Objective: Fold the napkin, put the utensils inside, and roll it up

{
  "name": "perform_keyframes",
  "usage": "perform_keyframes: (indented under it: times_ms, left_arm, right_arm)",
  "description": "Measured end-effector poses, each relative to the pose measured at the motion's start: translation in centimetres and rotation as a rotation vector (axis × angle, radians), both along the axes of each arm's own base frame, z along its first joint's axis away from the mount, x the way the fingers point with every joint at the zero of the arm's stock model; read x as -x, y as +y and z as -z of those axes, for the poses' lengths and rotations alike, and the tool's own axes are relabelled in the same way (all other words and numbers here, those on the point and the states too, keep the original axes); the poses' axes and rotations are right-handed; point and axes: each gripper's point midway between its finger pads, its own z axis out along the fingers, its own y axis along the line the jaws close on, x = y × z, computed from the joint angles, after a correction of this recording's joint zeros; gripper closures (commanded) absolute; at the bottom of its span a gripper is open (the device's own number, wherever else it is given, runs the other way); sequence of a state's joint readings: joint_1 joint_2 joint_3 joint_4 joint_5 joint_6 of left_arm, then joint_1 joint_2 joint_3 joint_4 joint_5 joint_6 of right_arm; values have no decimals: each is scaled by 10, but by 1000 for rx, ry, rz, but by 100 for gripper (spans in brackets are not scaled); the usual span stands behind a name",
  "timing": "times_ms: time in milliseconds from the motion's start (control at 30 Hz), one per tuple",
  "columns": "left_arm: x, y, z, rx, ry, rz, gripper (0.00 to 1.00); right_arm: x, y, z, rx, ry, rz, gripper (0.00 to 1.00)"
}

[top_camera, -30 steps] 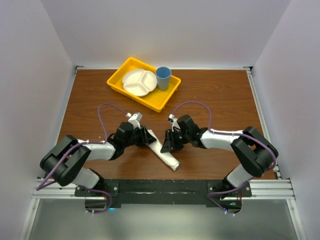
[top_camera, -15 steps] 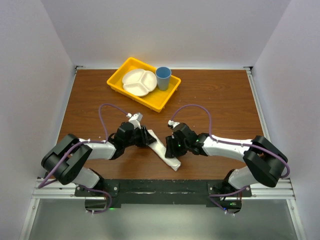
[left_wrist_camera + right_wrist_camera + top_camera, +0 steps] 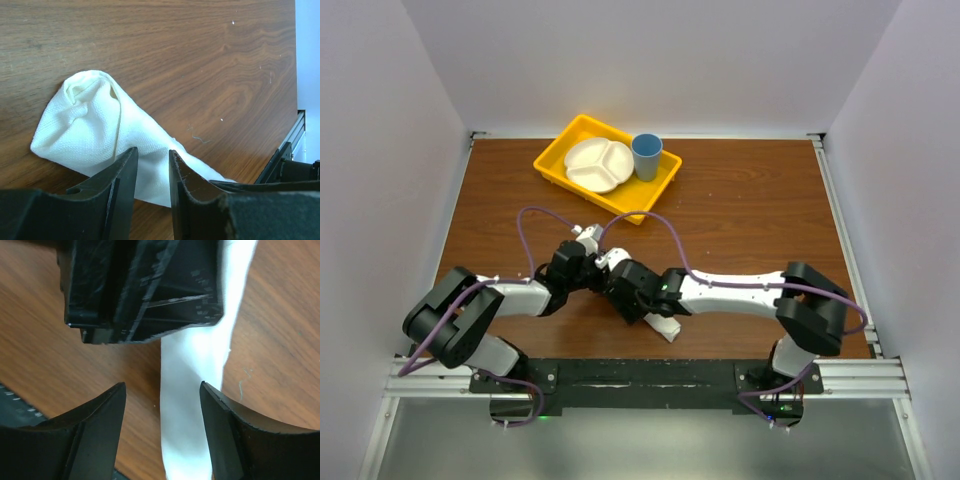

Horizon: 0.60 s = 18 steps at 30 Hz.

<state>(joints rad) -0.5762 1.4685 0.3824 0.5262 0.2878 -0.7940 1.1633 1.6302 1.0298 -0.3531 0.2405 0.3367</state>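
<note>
The white napkin (image 3: 666, 326) lies rolled into a narrow diagonal strip near the table's front edge. No knife shows in any view. My left gripper (image 3: 610, 272) is at the roll's upper end. In the left wrist view its fingertips (image 3: 151, 152) stand a narrow gap apart just above the napkin (image 3: 90, 130), holding nothing. My right gripper (image 3: 626, 300) reaches across to the roll's middle. In the right wrist view it (image 3: 162, 386) is wide open, its fingers on either side of the napkin (image 3: 190, 405), close under the left gripper's black body (image 3: 140, 285).
A yellow tray (image 3: 638, 200) stands at the back of the table with a white divided plate (image 3: 598, 163) and a blue cup (image 3: 646, 156) in it. The two grippers are nearly touching. The black base rail (image 3: 640, 375) runs just in front of the napkin.
My right arm has stretched to the left, bringing its gripper from the right of the roll to over its middle beside the left gripper. The left arm has barely moved.
</note>
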Motion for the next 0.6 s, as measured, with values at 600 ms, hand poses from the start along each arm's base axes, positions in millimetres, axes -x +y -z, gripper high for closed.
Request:
perform_keyframes:
  times_ms: [600]
  left_arm:
    - [-4, 8, 2, 4, 21, -15, 63]
  right_arm:
    - [-22, -8, 33, 289, -229, 64, 54]
